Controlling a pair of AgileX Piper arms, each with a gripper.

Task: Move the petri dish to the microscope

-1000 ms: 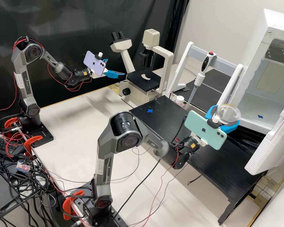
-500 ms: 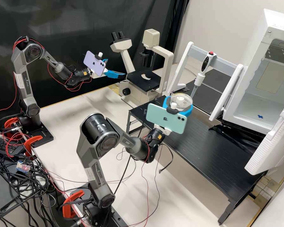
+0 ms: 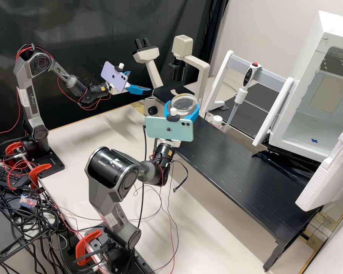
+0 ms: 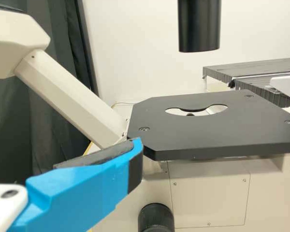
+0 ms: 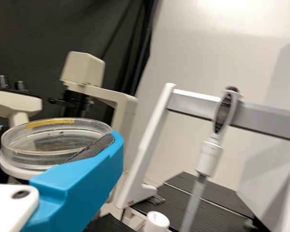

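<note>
Gripping the clear petri dish (image 3: pixel 185 101) between two blue fingers, the right gripper (image 3: pixel 182 106) holds it up beside the microscope (image 3: pixel 204 71), just off the end of the black platform (image 3: pixel 240 160). Taking twelve as the high view's top and the dish as the clock's centre, the microscope stage (image 3: pixel 162 92) lies at about ten to eleven o'clock, its near part overlapped by the dish in that view; the gap between them is hard to judge. A yellowish strip (image 5: pixel 48 122) runs along part of the dish's rim, and the dark pad (image 5: pixel 92 147) of one finger sits against its side. The mint-green phone (image 3: pixel 169 128) on the same arm is at seven o'clock. Near ten o'clock is the left gripper (image 3: pixel 139 82), holding nothing, its fingers just beside the stage; the purple phone (image 3: pixel 114 76) on that arm is farther out the same way. The stage has a rounded opening (image 4: pixel 195 110) in it. Between two and three o'clock a pipette (image 3: pixel 244 89) hangs from a white-and-grey frame (image 3: pixel 270 80), with a white-capped bottle (image 3: pixel 217 120) at four. Well away at three stands an open white cabinet (image 3: pixel 301 127), a blue cross (image 3: pixel 314 140) on its floor.
</note>
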